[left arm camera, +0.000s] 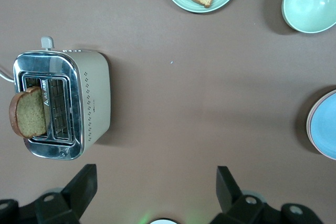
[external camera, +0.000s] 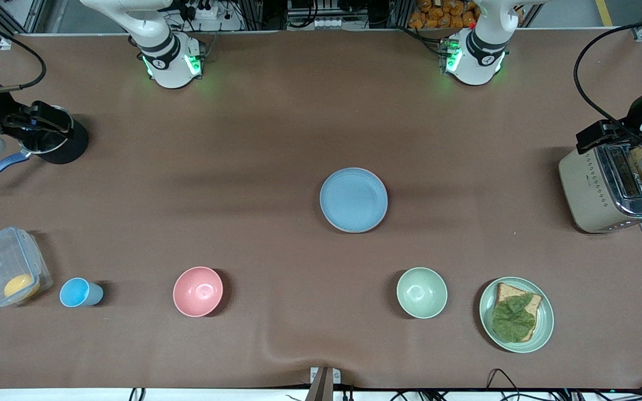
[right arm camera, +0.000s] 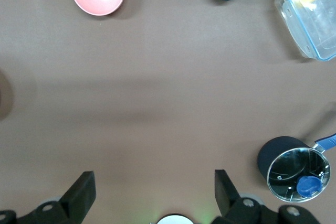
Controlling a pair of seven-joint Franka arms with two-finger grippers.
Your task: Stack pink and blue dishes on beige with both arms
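Both claws hang high with fingers spread wide and nothing between them: the left claw [left arm camera: 155, 198] over bare brown surface [external camera: 276, 139] near the toaster [external camera: 611, 186], the right claw [right arm camera: 152, 200] over bare surface near the saucepan [external camera: 50, 139]. Both claws show at the side edges of the front view, while the arm bases appear at the top edge.

Nearest the front camera sits a mint-green plate [external camera: 516, 314] carrying a bread slice topped with a lettuce leaf, toward the left arm's end. Beside it stands a green bowl [external camera: 422, 292]. Along the same row toward the right arm's end come a pink bowl [external camera: 198, 291], a small blue cup [external camera: 78, 292], and a clear plastic container [external camera: 9, 267] with something yellow inside.

Farther from the camera, near the middle of the surface, lies the blue plate [external camera: 353, 199]. In the left wrist view a pinkish rim shows just under its edge, so it rests on a stack; what lies lower cannot be told.

Farther still, the toaster holds a slice of bread upright in one slot, and the dark saucepan with a blue handle stands at the right arm's end.
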